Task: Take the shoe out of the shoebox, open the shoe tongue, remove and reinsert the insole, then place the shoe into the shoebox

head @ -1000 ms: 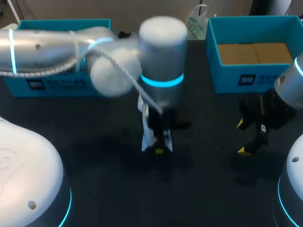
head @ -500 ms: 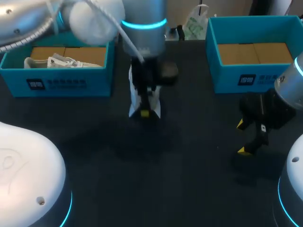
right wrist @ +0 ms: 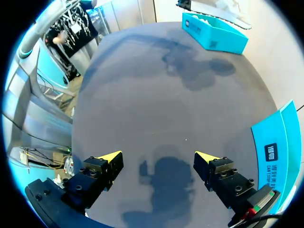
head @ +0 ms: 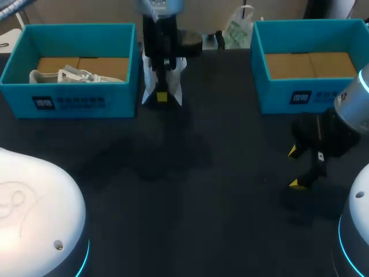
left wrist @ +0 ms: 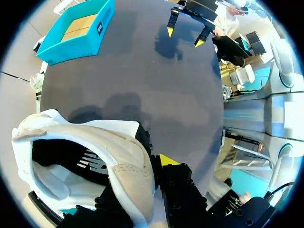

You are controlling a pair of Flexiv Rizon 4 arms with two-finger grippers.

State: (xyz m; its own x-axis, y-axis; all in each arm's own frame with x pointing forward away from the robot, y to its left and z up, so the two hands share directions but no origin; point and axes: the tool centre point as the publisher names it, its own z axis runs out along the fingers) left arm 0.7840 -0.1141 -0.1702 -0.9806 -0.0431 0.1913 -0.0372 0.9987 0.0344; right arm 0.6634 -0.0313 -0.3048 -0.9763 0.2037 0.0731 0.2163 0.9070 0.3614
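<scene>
Plainly the task is somewhere in its middle. On the dark table (head: 190, 190) stand two blue shoeboxes. The left box (head: 69, 104) has a second white shoe (head: 66, 75) lying in it, and the right box (head: 288, 98) shows only its cardboard floor. The white shoe (head: 148, 86) in play is out of any box. It hangs above the table just beside the left box's right-hand end, carried by the left gripper (head: 163, 97), whose jaws are clamped on its heel rim. In the left wrist view only one yellow tip shows, pressed against the shoe's outer side; the other is hidden by the shoe. The inside of the shoe looks dark with a pale mark, likely an insole in place, though I cannot tell whether the tongue and insole steps are done. Setting the shoe into a box remains. The right gripper (head: 295, 167) hovers over bare table near the right box, its jaws apart and holding nothing.
</scene>
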